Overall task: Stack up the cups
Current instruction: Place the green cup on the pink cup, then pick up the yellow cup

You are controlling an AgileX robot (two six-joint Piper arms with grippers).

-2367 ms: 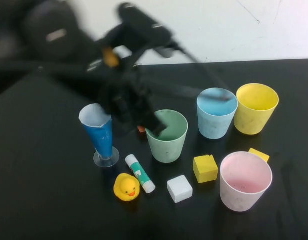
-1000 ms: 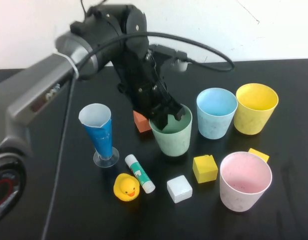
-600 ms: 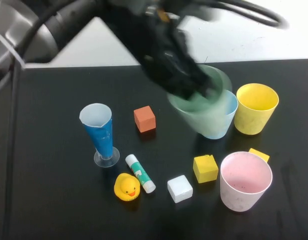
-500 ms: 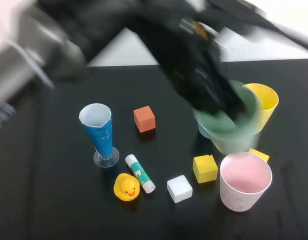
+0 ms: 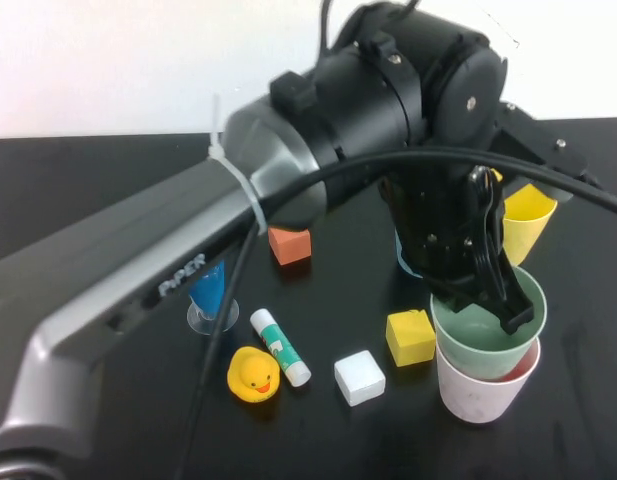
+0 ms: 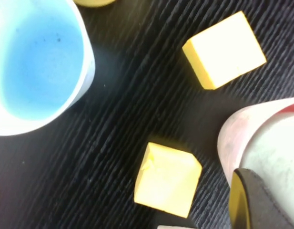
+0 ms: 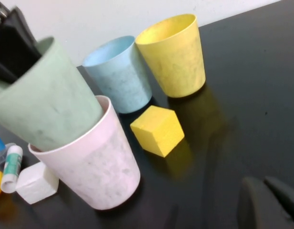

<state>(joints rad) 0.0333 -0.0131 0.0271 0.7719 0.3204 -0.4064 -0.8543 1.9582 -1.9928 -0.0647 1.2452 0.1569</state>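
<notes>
— Black tabletop [image 5: 88,200], white wall behind. Where's the pale green tapered plastic cup [image 5: 483,325]?

— Tilted, partly nested in the pink-white plastic cup [image 5: 478,392]. The left pincer [image 5: 503,300] is clenched on its rim.

— The other cups?

— The light blue plastic cup [image 7: 119,74] and yellow plastic cup [image 7: 173,55] stand side by side beyond, with a yellow cube [image 7: 157,130] in front.

— And the right pincer [image 7: 270,202]?

— Closed, empty, low over the tabletop near the pink-white cup.

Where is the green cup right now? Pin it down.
In the high view the green cup sits tilted inside the pink cup, front right of the table, beside the yellow block, its rim pinched by the left gripper.
</notes>
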